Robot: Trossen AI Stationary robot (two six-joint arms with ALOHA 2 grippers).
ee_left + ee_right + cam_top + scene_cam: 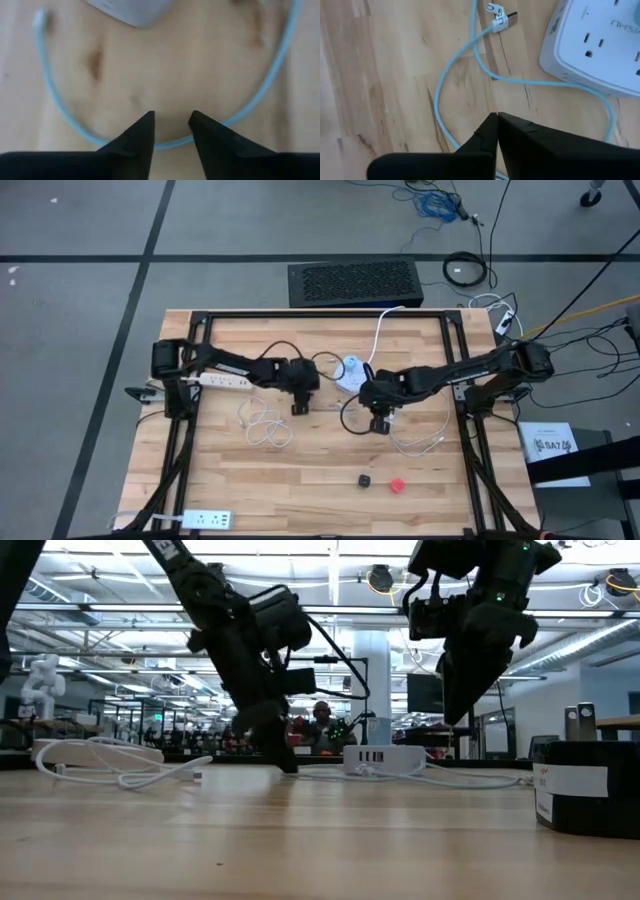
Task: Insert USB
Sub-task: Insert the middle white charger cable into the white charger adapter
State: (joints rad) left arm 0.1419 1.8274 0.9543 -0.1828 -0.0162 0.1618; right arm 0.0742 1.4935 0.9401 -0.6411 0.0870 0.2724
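Dark fingers of the left gripper [171,131] stood apart over a pale blue cable [270,85] on the wooden table [300,480]; the right gripper [496,125], closed and empty, hovered near the cable's USB plug [506,20], beside the white power strip [600,45].
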